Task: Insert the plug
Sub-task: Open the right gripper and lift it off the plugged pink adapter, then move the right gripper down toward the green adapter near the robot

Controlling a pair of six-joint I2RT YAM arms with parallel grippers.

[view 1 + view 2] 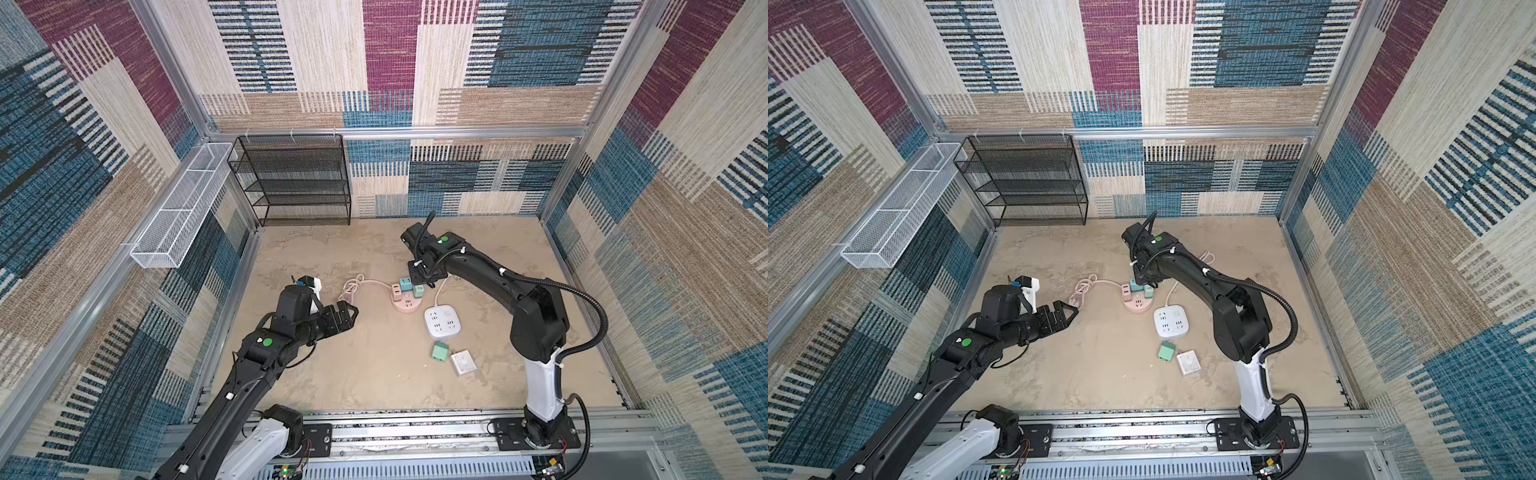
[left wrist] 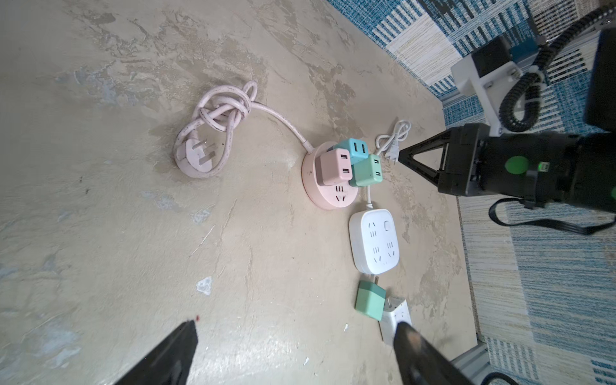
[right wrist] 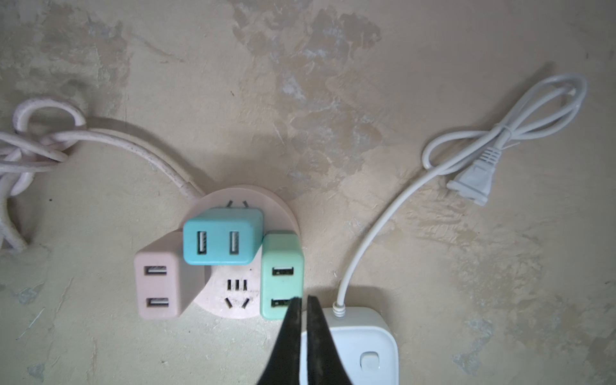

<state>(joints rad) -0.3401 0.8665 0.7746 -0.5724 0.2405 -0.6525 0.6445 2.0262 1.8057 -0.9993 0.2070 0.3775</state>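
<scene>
1. Left end effector (image 1: pixel 352 316) is hanging spread wide and empty, well apart from the sockets.
2. A loose plug (image 1: pixel 439 351) is lying on the table (image 1: pixel 365 382), near the white strip (image 1: pixel 443 319).
3. Right end effector (image 3: pixel 304 300), pressed together and empty, is hovering at the mint plug (image 3: pixel 281 263) in the pink socket (image 3: pixel 237 295). It is probably seating that plug, which calls for a straight downward push.

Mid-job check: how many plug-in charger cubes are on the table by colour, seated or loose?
Blue: 1, blue charger, seated
Pink: 1, pink charger, seated
Green: 2, seated green charger and loose green charger
White: 1, white adapter, loose
Total: 5
</scene>
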